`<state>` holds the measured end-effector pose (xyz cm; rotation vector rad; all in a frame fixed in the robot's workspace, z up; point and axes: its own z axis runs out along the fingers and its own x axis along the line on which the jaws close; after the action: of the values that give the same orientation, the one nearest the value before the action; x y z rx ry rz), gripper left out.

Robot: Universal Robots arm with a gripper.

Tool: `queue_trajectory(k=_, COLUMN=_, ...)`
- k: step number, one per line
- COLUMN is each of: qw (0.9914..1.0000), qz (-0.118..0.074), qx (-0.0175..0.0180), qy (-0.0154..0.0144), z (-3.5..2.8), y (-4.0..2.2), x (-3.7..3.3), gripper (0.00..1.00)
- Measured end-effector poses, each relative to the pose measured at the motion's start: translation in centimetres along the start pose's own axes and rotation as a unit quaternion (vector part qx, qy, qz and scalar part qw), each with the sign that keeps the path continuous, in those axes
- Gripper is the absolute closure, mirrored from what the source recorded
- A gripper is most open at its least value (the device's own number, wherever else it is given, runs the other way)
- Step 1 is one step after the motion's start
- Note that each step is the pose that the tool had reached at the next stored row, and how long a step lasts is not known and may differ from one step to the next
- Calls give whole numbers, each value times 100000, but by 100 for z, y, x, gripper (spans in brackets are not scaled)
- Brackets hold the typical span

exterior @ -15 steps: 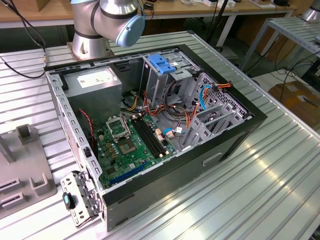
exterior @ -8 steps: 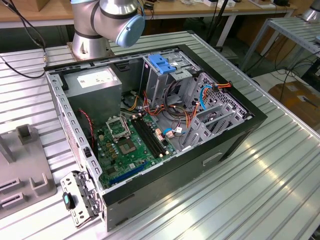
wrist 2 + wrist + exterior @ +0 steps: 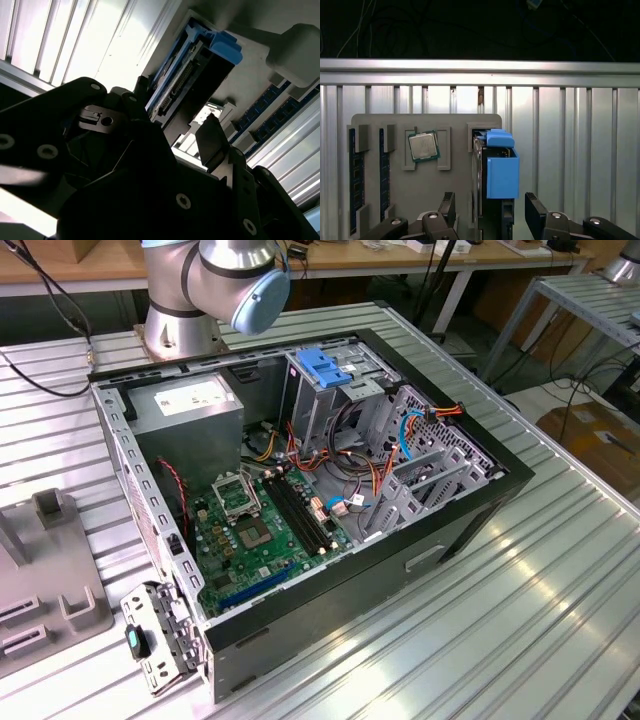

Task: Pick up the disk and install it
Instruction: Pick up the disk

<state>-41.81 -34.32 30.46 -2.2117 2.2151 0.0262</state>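
The disk (image 3: 502,175) stands on edge in a slot of a grey holder tray (image 3: 455,125), with its bright blue carrier uppermost. In the second wrist view I see the disk's (image 3: 187,75) connector edge and blue rail from above. My gripper (image 3: 491,210) is open and hangs just above the tray, one black finger (image 3: 447,204) on each side of the disk. Both fingers stand a little apart from it, and nothing is held. In the second wrist view the gripper (image 3: 172,120) straddles the same end of the disk.
The tray also holds a processor chip (image 3: 424,146) and two memory sticks (image 3: 355,180). It lies on a ribbed metal table (image 3: 570,150). In the exterior view an open computer case (image 3: 480,510) stands beside the arm's base (image 3: 190,300), with a blue-latched drive cage (image 3: 322,368).
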Motion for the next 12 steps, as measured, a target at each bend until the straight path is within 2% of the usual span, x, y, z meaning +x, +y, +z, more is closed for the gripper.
queue_trajectory(k=3, qw=100000, qz=0, qx=0, qy=-1, z=0, y=0, x=-1, gripper=35)
queue_trajectory(k=4, qw=100000, qz=1, qx=-2, qy=-1, z=0, y=0, x=-1, gripper=42)
queue_trajectory(k=6, qw=100000, qz=-1, qx=0, qy=0, z=0, y=0, x=-1, gripper=44)
queue_trajectory(k=7, qw=100000, qz=1, qx=2, qy=0, z=0, y=0, x=-2, gripper=51)
queue_trajectory(k=9, qw=100000, qz=-1, qx=0, qy=2, z=0, y=0, x=-2, gripper=51)
queue_trajectory(k=10, qw=100000, qz=1, qx=-2, qy=0, z=0, y=0, x=-2, gripper=57)
queue_trajectory(k=12, qw=100000, qz=0, qx=2, qy=-2, z=0, y=0, x=-2, gripper=57)
